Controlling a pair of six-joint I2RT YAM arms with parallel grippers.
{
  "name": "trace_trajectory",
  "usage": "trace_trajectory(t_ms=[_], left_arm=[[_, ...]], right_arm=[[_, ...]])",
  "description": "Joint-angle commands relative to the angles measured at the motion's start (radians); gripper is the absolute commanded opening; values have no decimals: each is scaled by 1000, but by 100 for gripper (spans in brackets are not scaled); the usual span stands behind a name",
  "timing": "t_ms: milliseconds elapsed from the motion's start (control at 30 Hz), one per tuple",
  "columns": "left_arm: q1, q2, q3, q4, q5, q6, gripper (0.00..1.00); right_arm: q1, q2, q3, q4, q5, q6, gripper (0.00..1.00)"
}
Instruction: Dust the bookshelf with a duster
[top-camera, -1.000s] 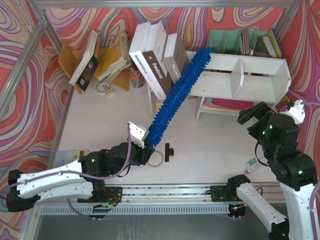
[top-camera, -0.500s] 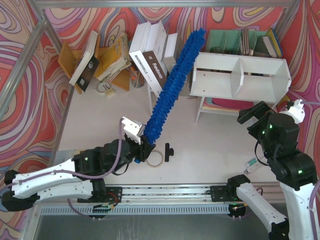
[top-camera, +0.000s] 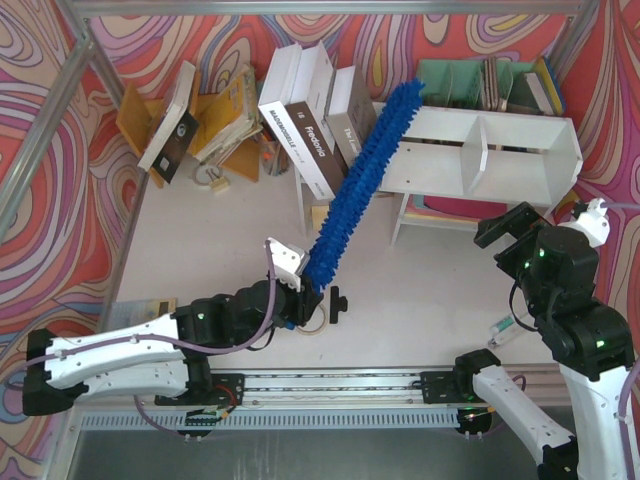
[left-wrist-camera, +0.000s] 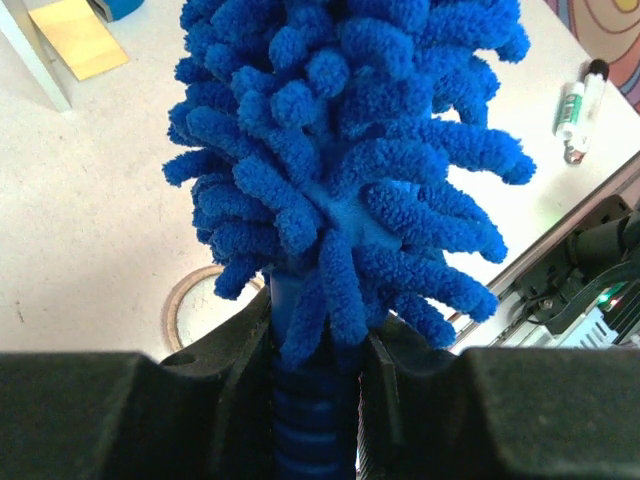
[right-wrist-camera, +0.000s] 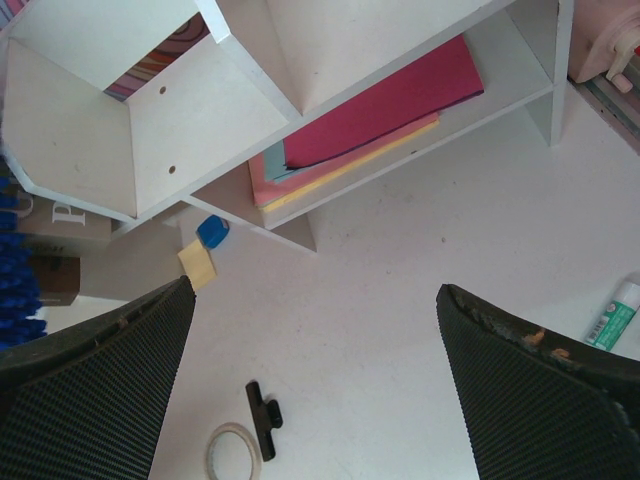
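The white bookshelf (top-camera: 500, 150) stands at the back right, with two open compartments; it also shows in the right wrist view (right-wrist-camera: 200, 130). The blue fluffy duster (top-camera: 360, 185) slants from my left gripper (top-camera: 305, 290) up to the shelf's top left corner, where its tip rests. In the left wrist view the left gripper (left-wrist-camera: 318, 400) is shut on the duster's ribbed blue handle, and the fluffy head (left-wrist-camera: 350, 150) fills the view. My right gripper (right-wrist-camera: 310, 390) is open and empty, held above the table in front of the shelf.
Books (top-camera: 305, 130) lean left of the shelf. A teal file organizer (top-camera: 480, 85) stands behind it. A yellow-orange book rack (top-camera: 200, 125) is at back left. A tape ring (top-camera: 310, 320), a black clip (top-camera: 338, 303) and a glue stick (top-camera: 505, 330) lie on the table. Coloured paper (right-wrist-camera: 370, 120) lies under the shelf.
The left arm has swung the duster right, from beside the books back onto the shelf's top left corner, and the gripper has moved right. The right arm has not moved.
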Motion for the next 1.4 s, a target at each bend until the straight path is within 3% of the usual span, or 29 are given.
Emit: trace_trajectory(t_ms=[0,467,633,1033,1367], left_arm=[[2,7,-42,78,-33,-32,0],[-22,-48,131,7,-37,10,0],[-42,63,183,28,-38,-28,0],[-68,341,336,-50,-189,-171,0],[-112,454,374,-9,-84,-136,0]], right_arm=[[6,-2,18,17,6,-16,95],[5,-9,4,19,1,-8,95],[6,-13,17,13,11,-9,95],[6,-19,10,8,8,-8,94],[6,-24,31,-3,34,-24,95]])
